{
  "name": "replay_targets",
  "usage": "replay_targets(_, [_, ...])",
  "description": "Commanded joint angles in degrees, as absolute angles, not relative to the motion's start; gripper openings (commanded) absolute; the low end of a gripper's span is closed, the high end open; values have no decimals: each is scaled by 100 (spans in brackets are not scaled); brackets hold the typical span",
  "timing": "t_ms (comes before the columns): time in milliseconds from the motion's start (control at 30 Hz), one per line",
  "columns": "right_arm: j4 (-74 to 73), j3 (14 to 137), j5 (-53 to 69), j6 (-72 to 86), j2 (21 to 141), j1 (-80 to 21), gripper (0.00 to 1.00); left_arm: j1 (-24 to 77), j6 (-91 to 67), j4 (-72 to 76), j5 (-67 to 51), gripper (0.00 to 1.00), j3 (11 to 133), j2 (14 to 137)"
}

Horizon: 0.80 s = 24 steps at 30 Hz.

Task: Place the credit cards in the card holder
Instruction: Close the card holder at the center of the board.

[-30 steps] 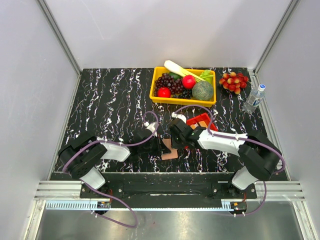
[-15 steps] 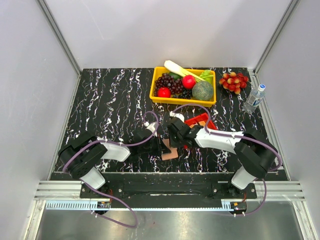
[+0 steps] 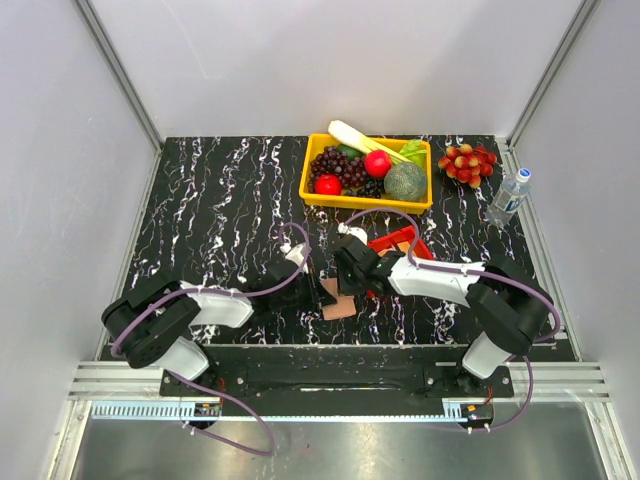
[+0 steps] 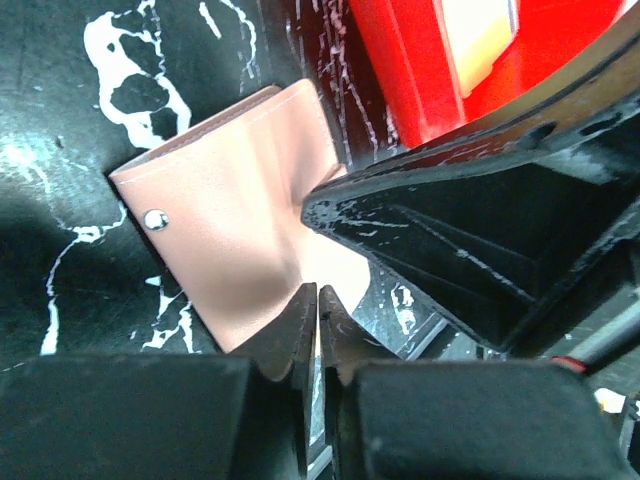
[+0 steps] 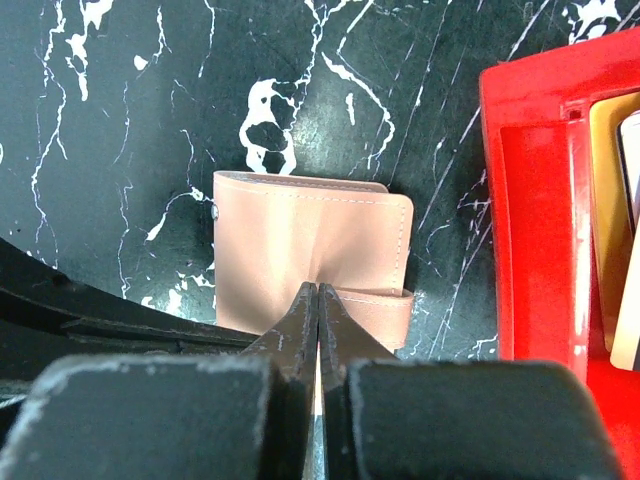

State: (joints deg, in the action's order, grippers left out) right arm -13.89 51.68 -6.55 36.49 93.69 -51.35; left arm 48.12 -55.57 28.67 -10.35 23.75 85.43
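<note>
The right pincer [image 5: 318, 292] is closed at the wallet [image 5: 305, 235] by the tabletop [image 3: 220, 200]'s near edge. The left pincer [image 4: 317, 298], closed, is touching its opposite side.

Entry one, left arm [image 3: 205, 303]: white-and-black jointed limb with a purple cable, lying low and stretched rightward from its base. Its left gripper [image 3: 322, 293], black and two-fingered, has its fingers [image 4: 288, 335] pressed together, with only a hairline seam between the tips. Entry two, right arm [image 3: 440, 282]: same build, folded low and reaching leftward. Its right gripper [image 3: 346, 279] is likewise closed, fingers [image 5: 288, 335] meeting tip to tip. The two grippers sit just beside each other, nearly nose to nose.
</note>
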Motion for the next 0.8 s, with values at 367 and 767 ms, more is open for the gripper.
replay_targets(367, [-608,3895,-1775,4403,8895,-5545,0,4834,-5739,2769,-809,0,2452,8868])
replay_targets(767, [465,3138,-2434,5334,9132,-6029,0,4834,-5792,2795,-782,0,2435,8947])
